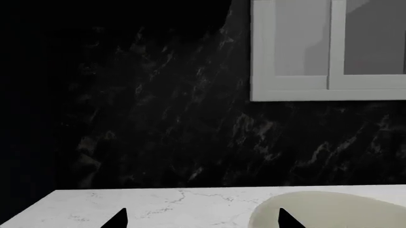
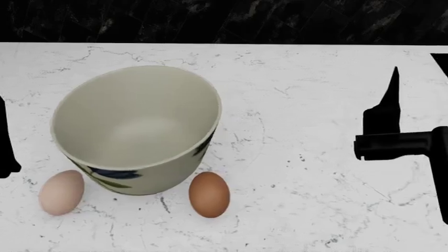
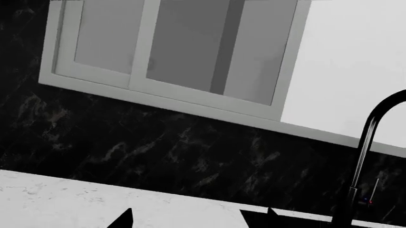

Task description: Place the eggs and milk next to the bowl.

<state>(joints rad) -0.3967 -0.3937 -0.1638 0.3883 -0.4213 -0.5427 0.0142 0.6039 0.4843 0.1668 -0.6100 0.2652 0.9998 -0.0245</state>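
Counter (image 2: 315, 173): white marble, filling the head view, dark stone wall behind.
Bowl (image 2: 136, 128): big, deep, cream with leaf marks, upright left of centre; rim also peeking into the left wrist view. Heavy and stiff by the look of it, no need to shift it.
Right gripper (image 2: 413, 84): hovering over bare marble well right of the bowl, fingers spread apart in both head and wrist views, nothing between them.
Left gripper (image 1: 203, 221): only two dark fingertips showing in the wrist view, set wide apart, empty; a black sliver at the head view's left edge.
Brown egg (image 2: 209, 194): lying on the counter just beside the bowl's base, on its right (looks already placed).
Pale egg (image 2: 62, 192): lying just beside the base on the other side, likewise placed.
Milk: nowhere in any view, so whereabouts unknown; judged the remaining step.
Handling, eggs: smooth, rounded, fragile, prone to rolling; best pinched gently across the middle if moved at all.
Handling, milk: probably light, thin-walled, easy to dent; best taken across the flat sides, low on the body.
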